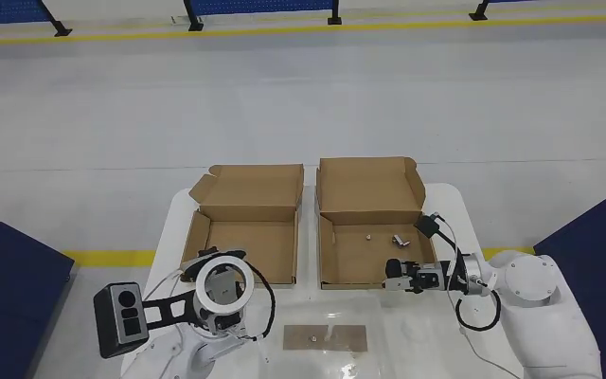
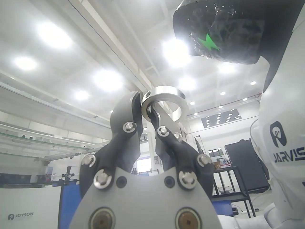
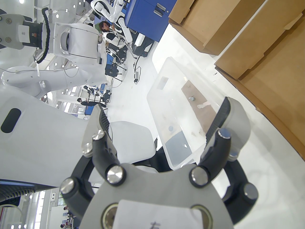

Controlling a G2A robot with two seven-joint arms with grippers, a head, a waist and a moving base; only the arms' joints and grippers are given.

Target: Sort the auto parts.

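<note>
My left gripper points upward, shut on a silver metal ring, pinching one side of its wall. From above, that arm sits at the table's near left, in front of the left cardboard box. My right gripper stands open with nothing between its fingers. It hangs by the near edge of the right cardboard box, seen from above as the right gripper. Two small parts lie in that box. A clear plastic tray holds a small bolt.
Both boxes have their lids folded back, away from me. The clear tray lies at the table's near edge between the arms, with a brown pad in it. The left box looks bare inside.
</note>
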